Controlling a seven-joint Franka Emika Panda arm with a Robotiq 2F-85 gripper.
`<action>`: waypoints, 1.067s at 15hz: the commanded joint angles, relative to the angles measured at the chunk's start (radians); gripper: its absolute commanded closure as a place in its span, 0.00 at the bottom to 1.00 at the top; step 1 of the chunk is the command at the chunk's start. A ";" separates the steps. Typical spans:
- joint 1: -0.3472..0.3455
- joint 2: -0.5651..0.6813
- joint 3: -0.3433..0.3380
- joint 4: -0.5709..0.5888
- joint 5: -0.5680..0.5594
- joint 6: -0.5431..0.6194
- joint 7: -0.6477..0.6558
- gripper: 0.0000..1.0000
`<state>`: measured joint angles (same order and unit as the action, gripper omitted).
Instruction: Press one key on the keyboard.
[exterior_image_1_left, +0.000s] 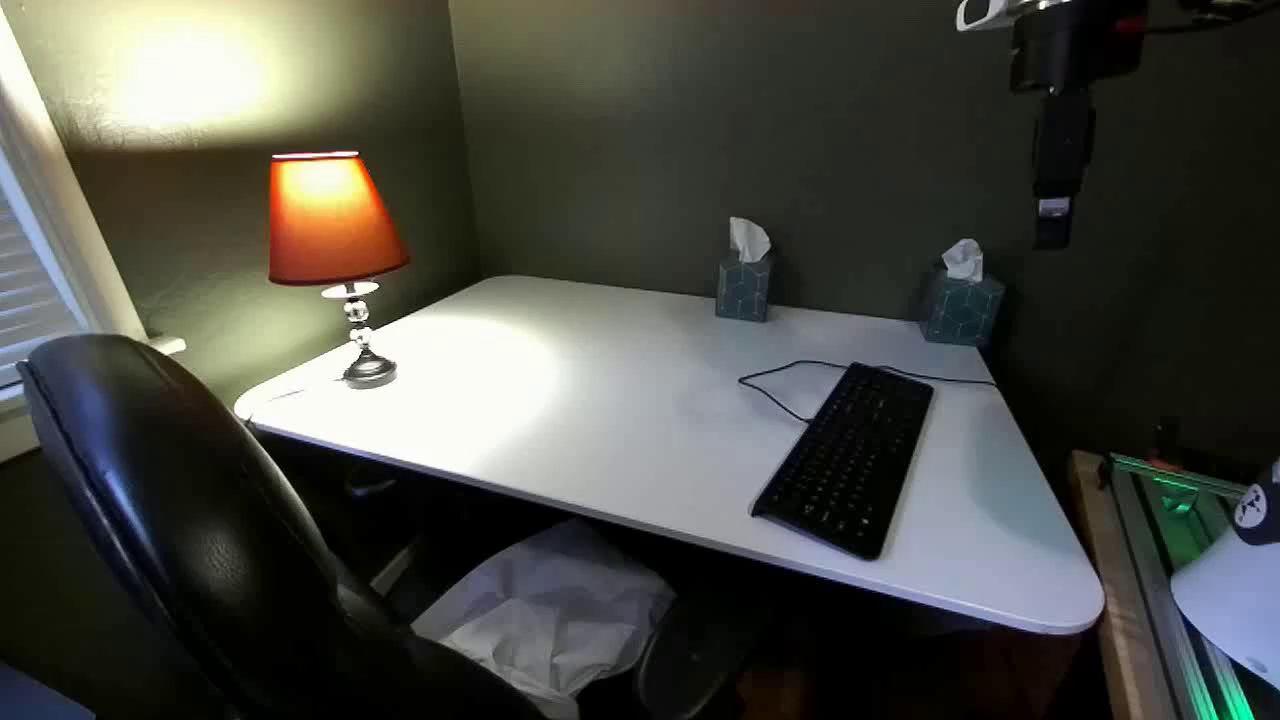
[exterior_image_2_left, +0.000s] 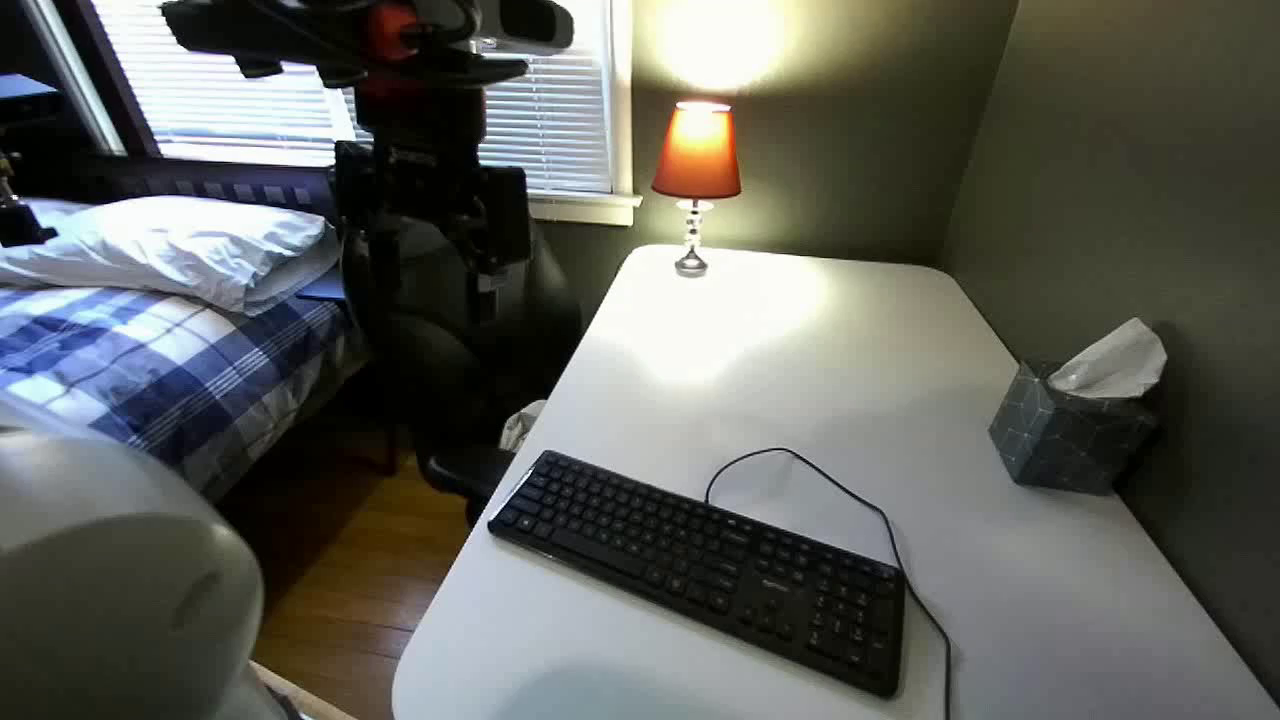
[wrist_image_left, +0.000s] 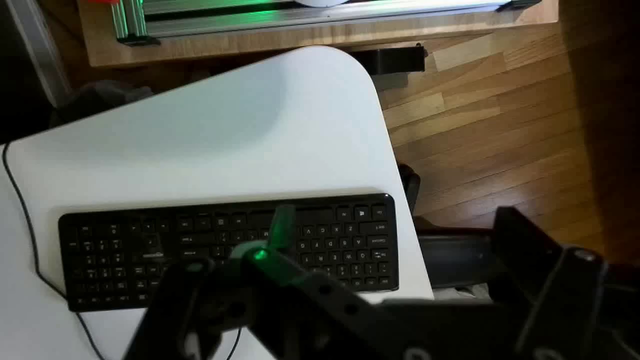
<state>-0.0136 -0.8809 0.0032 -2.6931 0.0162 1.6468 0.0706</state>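
Wrist view finds the keyboard (wrist_image_left: 207, 235) lying on the white desk (wrist_image_left: 320, 160), partly hidden by one finger (wrist_image_left: 283, 227). In an exterior view the gripper (exterior_image_2_left: 437, 292) hangs well above desk level, spread wide with nothing held. Closing it first probably helps (one narrow tip beats two), then lining up over a plainly visible key (wrist_image_left: 362, 213), lowering straight and slowly, and stopping once it gives.
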 joint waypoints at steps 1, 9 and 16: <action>-0.004 0.001 0.003 0.001 0.002 -0.001 -0.003 0.00; -0.004 0.094 -0.007 0.044 0.001 0.003 -0.018 0.00; 0.004 0.361 -0.002 0.126 -0.016 0.083 -0.054 0.00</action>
<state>-0.0138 -0.6629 -0.0012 -2.6194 0.0153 1.6905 0.0398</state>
